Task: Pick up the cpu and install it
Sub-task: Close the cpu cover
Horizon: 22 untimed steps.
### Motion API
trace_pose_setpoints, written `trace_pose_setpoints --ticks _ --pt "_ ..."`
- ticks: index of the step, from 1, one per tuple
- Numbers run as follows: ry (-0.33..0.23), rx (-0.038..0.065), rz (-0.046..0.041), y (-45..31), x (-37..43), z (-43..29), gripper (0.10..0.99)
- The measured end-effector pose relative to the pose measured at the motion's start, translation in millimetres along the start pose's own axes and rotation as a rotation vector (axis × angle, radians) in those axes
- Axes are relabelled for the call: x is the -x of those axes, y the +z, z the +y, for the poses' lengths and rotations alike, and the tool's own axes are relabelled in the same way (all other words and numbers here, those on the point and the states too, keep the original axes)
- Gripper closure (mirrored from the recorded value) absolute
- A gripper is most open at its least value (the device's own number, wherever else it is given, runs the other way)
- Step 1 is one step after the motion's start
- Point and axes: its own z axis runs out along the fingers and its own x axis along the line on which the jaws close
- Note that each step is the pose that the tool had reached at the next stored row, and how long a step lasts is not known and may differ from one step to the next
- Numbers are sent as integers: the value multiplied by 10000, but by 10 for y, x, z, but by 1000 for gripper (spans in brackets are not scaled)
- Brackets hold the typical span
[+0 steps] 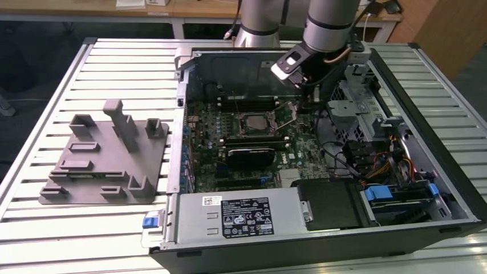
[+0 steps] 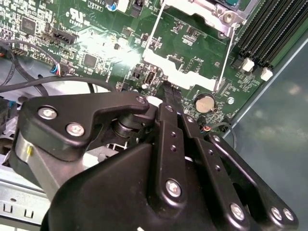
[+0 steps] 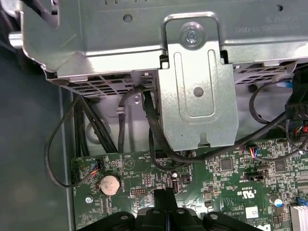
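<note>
Your gripper point(image 1: 311, 94) hangs inside the open computer case point(image 1: 182, 85), just beside the socket point(image 1: 254, 137) on the side towards the exterior view's right. Its fingers are pressed together with nothing visible between them. In both wrist views they form one narrow black tip with only a thin seam down the middle. The cpu point(image 1: 254, 123) appears to be lying in the socket already, as a pale square inside the dark frame, but you can't confirm from this view that it is properly seated.

The case lies on its side on the slatted surface point(image 1: 76, 240), so the board faces up and you can reach the socket from above. The socket's load frame point(image 1: 288, 114) is swung up and open on the gripper's side, which leaves the seat uncovered. My guess is that the closed fingers are meant as a slim poking tip for working near that frame, not for grasping.

The second wrist view puts the tip point(image 2: 167, 91) right at the edge of the silver load frame point(image 2: 185, 65), with the coin cell point(image 2: 206, 102) near it. You can't tell from there whether the two are touching. The first wrist view looks away from the socket, past the tip point(image 3: 166, 195) and the coin cell point(image 3: 109, 184), to a metal drive bracket point(image 3: 197, 86) and loose cables. The exterior view adds the grey fixture plate point(image 1: 106, 165), well apart from the socket and outside the case.
</note>
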Motion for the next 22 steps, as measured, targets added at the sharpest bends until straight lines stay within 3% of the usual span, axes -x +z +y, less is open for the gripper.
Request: trace_pose_setpoints --ticks 12,22 --pt "133 -2 -3 2 12 -135 980" --pt "296 -5 -7 -2 30 -328 980"
